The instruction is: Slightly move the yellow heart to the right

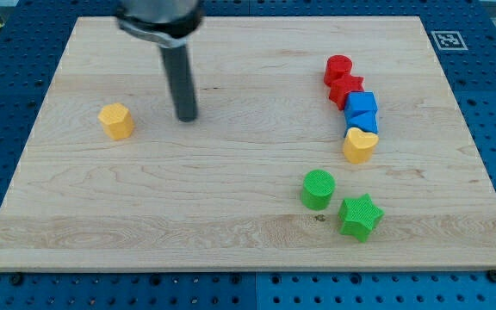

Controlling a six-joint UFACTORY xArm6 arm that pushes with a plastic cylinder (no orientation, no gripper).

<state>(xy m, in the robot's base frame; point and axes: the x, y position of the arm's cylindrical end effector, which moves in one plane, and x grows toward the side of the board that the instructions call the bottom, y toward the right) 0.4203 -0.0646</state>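
The yellow heart lies on the wooden board at the view's right, at the bottom end of a chain of blocks. Directly above it sit a blue triangular block and a blue cube, then a red star and a red cylinder. My tip rests on the board left of centre, far to the left of the yellow heart. It stands a short way to the right of a yellow hexagonal block.
A green cylinder and a green star lie below the yellow heart, toward the view's bottom. The board rests on a blue perforated table. A fiducial marker sits at the board's top right corner.
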